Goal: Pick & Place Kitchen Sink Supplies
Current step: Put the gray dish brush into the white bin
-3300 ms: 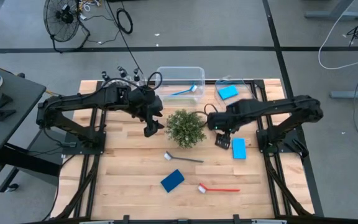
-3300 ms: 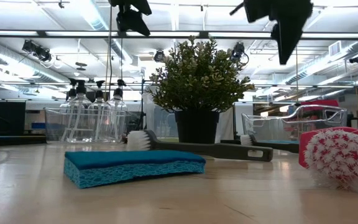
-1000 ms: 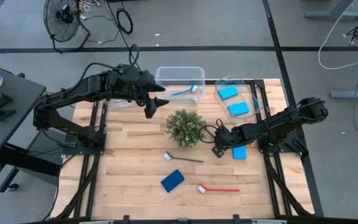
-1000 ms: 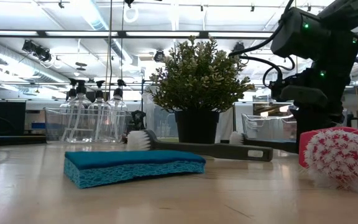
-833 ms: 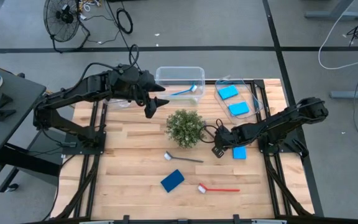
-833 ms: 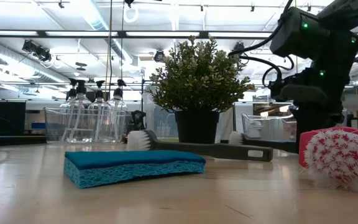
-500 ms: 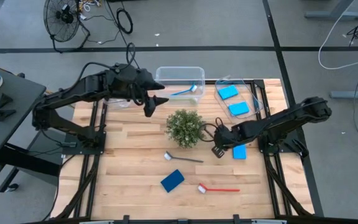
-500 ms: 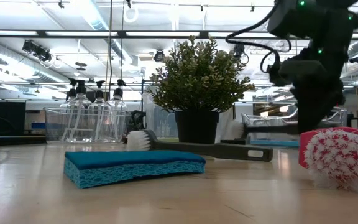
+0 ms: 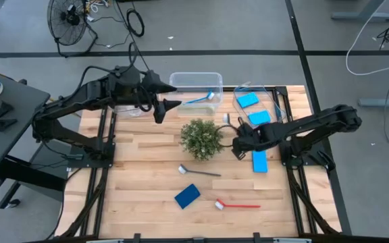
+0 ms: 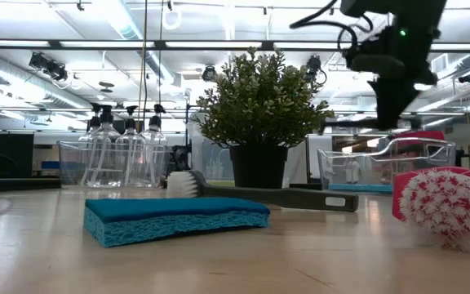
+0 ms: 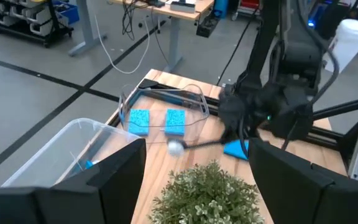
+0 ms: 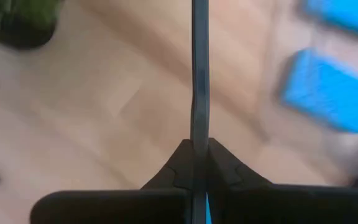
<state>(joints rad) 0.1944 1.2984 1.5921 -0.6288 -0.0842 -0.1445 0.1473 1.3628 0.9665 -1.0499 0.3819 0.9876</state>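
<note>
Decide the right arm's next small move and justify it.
Probably carry the dark grey brush, clamped in the right gripper above the table, toward the clear bin holding the blue brush; brushes seem sorted there. The left gripper waits near it.

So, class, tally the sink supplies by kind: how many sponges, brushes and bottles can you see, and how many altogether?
Sponges: 4
Brushes: 4
Bottles: 4
Total: 12
</note>
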